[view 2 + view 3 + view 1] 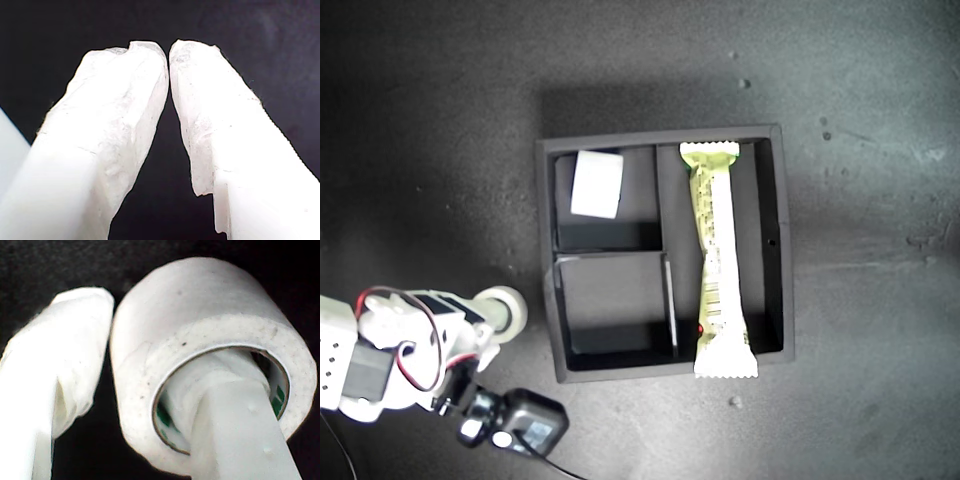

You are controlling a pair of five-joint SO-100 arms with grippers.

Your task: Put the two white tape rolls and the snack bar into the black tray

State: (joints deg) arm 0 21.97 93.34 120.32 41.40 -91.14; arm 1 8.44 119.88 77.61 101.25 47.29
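Gripping the smaller tape roll (200,360), my second end effector (150,390) has one finger threaded through the roll's open centre and the other finger (65,365) pressed against the outside wall, so the roll's band is pinched between them; green print shows on the inner core. In the exterior view that roll (506,305) sits at the tip of the white arm low on the exterior view's left, just outside the black tray's (775,240) near-left corner and not over any compartment. My first end effector (169,55) has its two white padded fingers closed tip to tip with nothing between them, against a dark background; I cannot place it in the exterior view. The other white tape roll (597,184) lies in the tray's small compartment at the top left of the exterior view, tipped so its side wall faces up. The small compartment below it holds nothing. The snack bar (718,265) lies lengthwise in the long compartment on the exterior view's right, its lower crimped end resting over the tray's bottom wall. The tray stands on a dark grey worktop (440,120).
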